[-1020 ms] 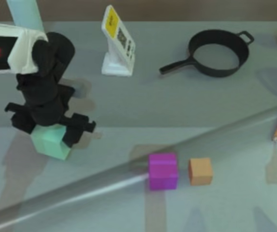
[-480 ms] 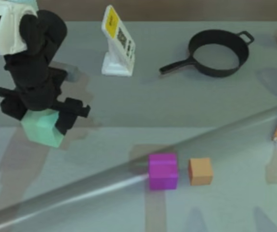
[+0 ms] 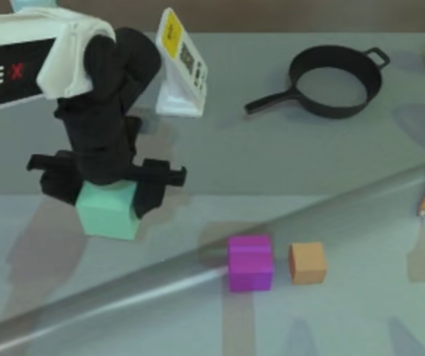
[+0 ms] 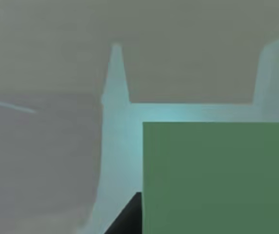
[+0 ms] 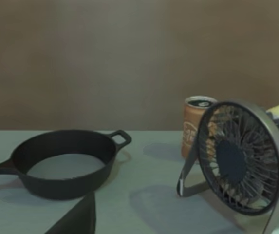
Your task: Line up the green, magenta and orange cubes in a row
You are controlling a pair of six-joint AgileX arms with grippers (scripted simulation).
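Fingers (image 3: 149,194) of the left gripper (image 3: 107,193) are clamped on the one pale green cube (image 3: 109,211), one dark finger on each side of it, over the left half of the tabletop (image 3: 286,163), roughly midway between its far and near edges. Whether the cube rests on the surface or hangs just above it cannot be told. In the left wrist view the green cube (image 4: 217,178) fills the near part of the picture.

Three cubes are in sight, one of each colour. The one magenta cube (image 3: 250,262) sits near the middle of the tabletop toward the near edge, and the one light orange cube (image 3: 307,262) stands just beside it on the right-edge side, a thin gap between them. The green cube lies well apart from this pair.

Along the far edge stand one white card stand (image 3: 180,65) and one black skillet (image 3: 336,80). The right wrist view shows one skillet (image 5: 64,163), one can (image 5: 197,126) and one small fan (image 5: 239,161). The right gripper's state cannot be told.
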